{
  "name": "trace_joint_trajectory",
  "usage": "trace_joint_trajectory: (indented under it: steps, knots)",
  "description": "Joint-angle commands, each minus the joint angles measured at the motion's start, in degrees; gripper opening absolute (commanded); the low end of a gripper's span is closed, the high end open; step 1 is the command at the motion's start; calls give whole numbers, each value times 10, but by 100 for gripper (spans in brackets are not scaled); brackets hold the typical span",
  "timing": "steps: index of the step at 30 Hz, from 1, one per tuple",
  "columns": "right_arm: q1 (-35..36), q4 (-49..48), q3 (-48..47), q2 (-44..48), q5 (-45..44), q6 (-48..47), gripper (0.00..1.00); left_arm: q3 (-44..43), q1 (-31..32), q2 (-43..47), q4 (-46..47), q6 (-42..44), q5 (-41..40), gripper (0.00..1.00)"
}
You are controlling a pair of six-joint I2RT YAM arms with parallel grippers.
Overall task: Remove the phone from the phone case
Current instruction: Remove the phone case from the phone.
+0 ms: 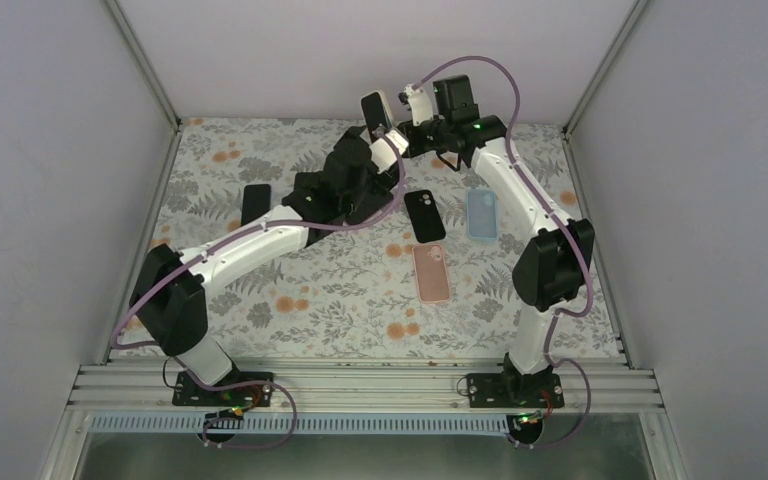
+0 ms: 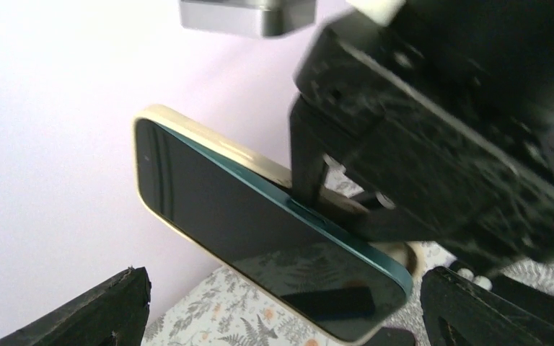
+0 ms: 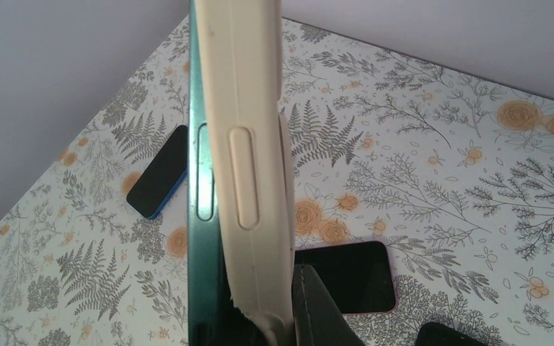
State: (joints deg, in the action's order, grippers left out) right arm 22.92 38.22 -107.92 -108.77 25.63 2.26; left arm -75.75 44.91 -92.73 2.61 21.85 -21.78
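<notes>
A phone (image 2: 260,238) with a dark screen and teal frame is held up in the air at the back of the table, inside a cream phone case (image 1: 375,110). In the right wrist view the case's side wall (image 3: 249,144) stands peeled away from the teal phone edge (image 3: 202,216). My right gripper (image 3: 288,292) is shut on that cream wall, its black finger (image 3: 321,310) pressed against it. My left gripper (image 2: 283,306) is open, its two fingers wide on either side of the phone's lower end without touching it. In the top view the left gripper (image 1: 380,138) sits just below the phone.
On the flowered table (image 1: 360,300) lie a black phone (image 1: 425,215), a light-blue one (image 1: 481,214), a pink one (image 1: 432,272) and another black one (image 1: 255,203). White walls (image 1: 60,150) enclose the sides and back. Both grippers meet near the back middle.
</notes>
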Motion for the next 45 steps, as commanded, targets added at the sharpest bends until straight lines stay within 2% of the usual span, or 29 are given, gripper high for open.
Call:
trace_joint_trajectory:
  steps: [1, 11, 17, 26, 31, 38, 42, 45]
  knots:
    - [9, -35, -1, 42, 15, 12, 3, -26, -7, -13, 22, -7, -24, 92]
    - [16, -27, -4, 55, 5, 14, 3, -54, -16, -13, -38, -27, 55, 92]
    - [21, -27, -5, 56, 6, 16, 3, -54, -19, -16, -38, -21, 44, 91]
    - [26, -29, 5, 69, 1, 19, 3, -85, -34, -58, -46, -39, -59, 89]
    - [26, -34, 10, 82, -4, 30, 3, -146, -35, -118, -108, -60, -140, 88]
    - [29, -131, 91, 170, -80, 61, 3, -133, -49, -95, -71, -83, -193, 88]
    - [39, -170, 120, 203, -107, 62, 3, -166, -76, -96, -79, -108, -196, 80]
    - [48, -175, 125, 214, -108, 66, 3, -162, -87, -89, -49, -111, -200, 74]
